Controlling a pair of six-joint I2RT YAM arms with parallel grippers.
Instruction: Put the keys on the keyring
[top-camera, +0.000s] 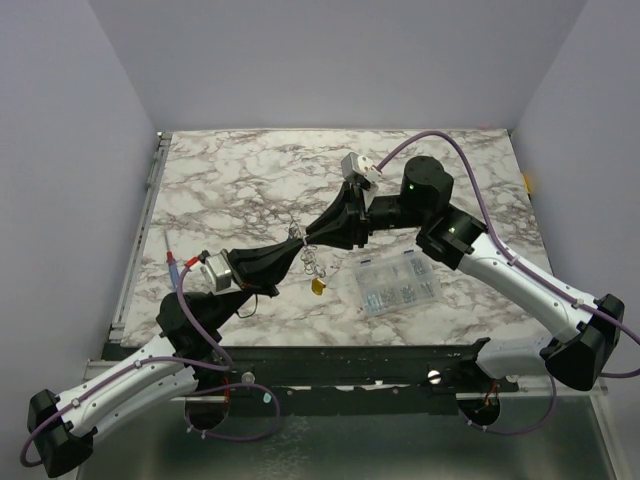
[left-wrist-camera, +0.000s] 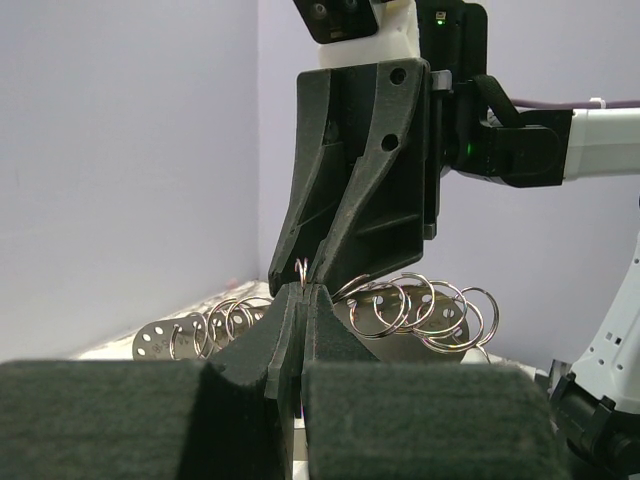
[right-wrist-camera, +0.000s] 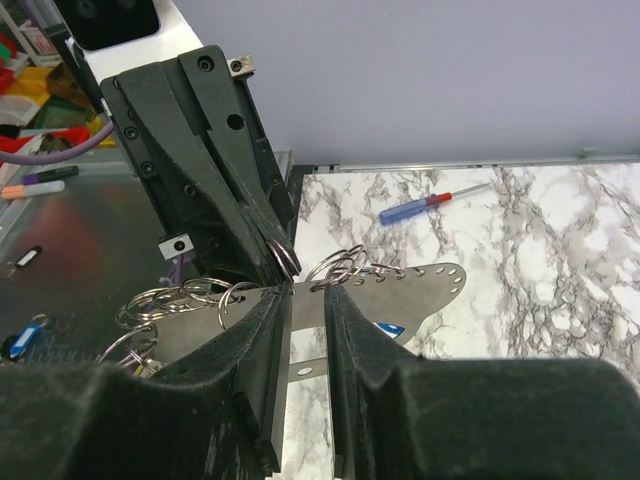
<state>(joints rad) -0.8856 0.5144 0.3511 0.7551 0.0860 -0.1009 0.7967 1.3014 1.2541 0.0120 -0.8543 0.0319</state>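
Note:
The keyring (top-camera: 309, 262) shows as a flat grey metal plate (right-wrist-camera: 425, 285) with holes that carries several silvery split rings (left-wrist-camera: 440, 310). It hangs above the table between both grippers. My left gripper (left-wrist-camera: 301, 288) is shut on one split ring (left-wrist-camera: 301, 268) at the plate's top edge. My right gripper (right-wrist-camera: 305, 290) faces it tip to tip, jaws a narrow gap apart, with the plate showing just beyond the gap. A yellow key (top-camera: 319, 288) hangs from the split rings. A bit of blue (right-wrist-camera: 388, 328) shows under the plate. The green key is out of view.
A clear compartment box (top-camera: 395, 283) of small parts lies right of the yellow key. A slim red-and-blue stick (top-camera: 175, 265) lies at the table's left and also shows in the right wrist view (right-wrist-camera: 430, 203). Grey walls enclose the marble table (top-camera: 250, 180).

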